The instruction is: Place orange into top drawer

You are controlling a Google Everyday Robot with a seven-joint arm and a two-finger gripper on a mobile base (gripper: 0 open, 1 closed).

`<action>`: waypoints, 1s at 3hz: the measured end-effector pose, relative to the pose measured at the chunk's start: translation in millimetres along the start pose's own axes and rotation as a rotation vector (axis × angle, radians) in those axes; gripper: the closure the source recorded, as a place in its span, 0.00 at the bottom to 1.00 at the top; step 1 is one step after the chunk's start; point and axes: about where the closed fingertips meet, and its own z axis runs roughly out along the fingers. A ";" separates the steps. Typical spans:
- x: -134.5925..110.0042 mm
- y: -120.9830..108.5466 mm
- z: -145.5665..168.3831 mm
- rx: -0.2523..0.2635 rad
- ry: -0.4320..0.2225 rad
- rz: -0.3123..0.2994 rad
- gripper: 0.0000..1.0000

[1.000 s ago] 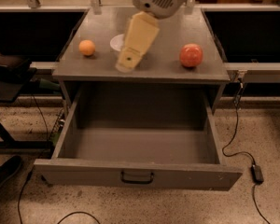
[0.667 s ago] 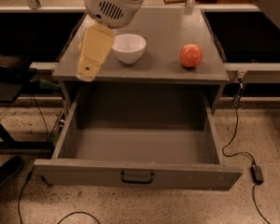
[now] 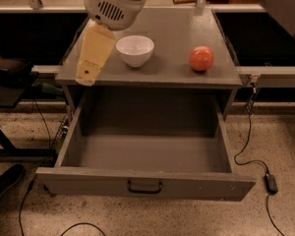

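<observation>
The top drawer [image 3: 88, 180] is pulled wide open below the grey cabinet top [image 3: 177, 33], and its inside shows nothing in it. Its dark handle [image 3: 144, 186] sits at the centre of the front panel. My gripper [image 3: 86, 74], tan below a white round wrist, hangs over the left front part of the cabinet top, left of the white bowl [image 3: 135, 49]. The orange is hidden; the gripper covers the left part of the top.
A larger reddish-pink ball [image 3: 201, 58] lies on the right of the cabinet top. A black cable with a power brick [image 3: 271, 182] runs over the floor at right. Dark furniture legs [image 3: 5, 146] stand at left.
My gripper has swung left from over the middle of the cabinet top to its left front part. It now covers the spot where the orange lay, and the white bowl has come into view.
</observation>
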 end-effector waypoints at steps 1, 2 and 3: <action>-11.9 -23.1 41.6 -0.009 -0.004 0.035 0.00; -25.6 -56.3 101.6 -0.027 -0.030 0.084 0.00; -35.5 -97.4 159.0 -0.016 -0.033 0.160 0.00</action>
